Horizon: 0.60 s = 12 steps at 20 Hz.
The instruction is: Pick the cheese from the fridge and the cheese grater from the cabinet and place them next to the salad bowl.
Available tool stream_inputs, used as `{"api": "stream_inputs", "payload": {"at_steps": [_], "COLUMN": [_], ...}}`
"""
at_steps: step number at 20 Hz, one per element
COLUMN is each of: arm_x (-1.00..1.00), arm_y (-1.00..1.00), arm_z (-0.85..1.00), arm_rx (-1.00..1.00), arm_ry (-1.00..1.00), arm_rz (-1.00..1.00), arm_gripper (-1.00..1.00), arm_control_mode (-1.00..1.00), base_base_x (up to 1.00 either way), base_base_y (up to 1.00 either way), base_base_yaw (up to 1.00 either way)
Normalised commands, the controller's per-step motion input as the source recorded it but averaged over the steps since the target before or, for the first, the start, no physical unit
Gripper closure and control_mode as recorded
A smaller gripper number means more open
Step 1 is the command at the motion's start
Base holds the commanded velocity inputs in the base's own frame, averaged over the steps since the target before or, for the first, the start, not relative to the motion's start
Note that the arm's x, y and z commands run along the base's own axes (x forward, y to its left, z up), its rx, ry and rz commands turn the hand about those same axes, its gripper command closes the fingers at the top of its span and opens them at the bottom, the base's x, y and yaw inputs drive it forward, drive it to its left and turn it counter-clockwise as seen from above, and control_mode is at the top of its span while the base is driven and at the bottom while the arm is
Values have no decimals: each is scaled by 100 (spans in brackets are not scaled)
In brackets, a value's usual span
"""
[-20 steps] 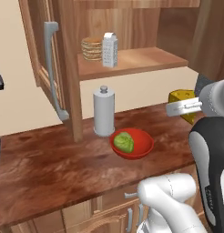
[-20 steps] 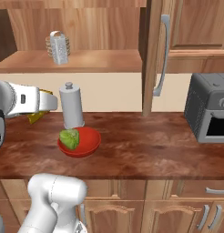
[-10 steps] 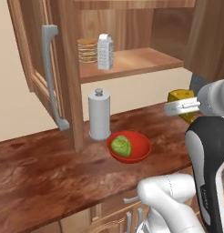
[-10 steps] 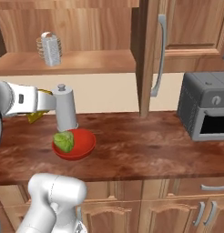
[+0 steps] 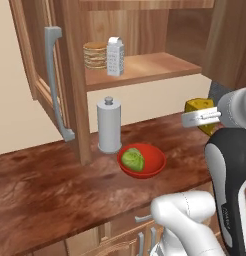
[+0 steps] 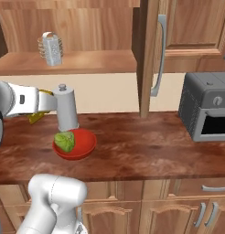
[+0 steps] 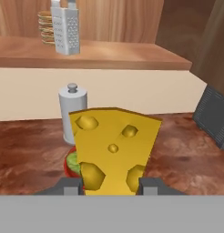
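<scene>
Left base view: I see the cabinet (image 5: 70, 75) door swung open, cheese grater (image 5: 114, 56) on its shelf beside the tan discs (image 5: 95, 55), grey cylinder (image 5: 109, 125) behind the salad bowl (image 5: 142, 160), cheese (image 5: 199, 107) up at far right. Hand view adds the grip: gripper (image 7: 110, 185) well open, fingers clamped on the wedge's lower edge. Right base view adds the oven (image 6: 206, 112) on the counter.

text: none legible | labels: none | brands: none | numbers: none | signs: none
</scene>
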Motion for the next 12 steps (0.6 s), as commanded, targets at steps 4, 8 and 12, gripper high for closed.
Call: {"api": "stream_inputs", "payload": {"at_steps": [4,8,12], "arm_x": [0,32,60], "arm_y": [0,-36,-69], "arm_z": [0,0,0], "arm_rx": [0,0,1], "arm_ry": [0,5,28], "arm_rz": [0,0,0], "arm_gripper": [100,100,100], "arm_control_mode": [100,-100,-100], "base_base_x": [0,0,0], "base_base_y": [0,-2,0], "base_base_yaw": [0,-1,0]}}
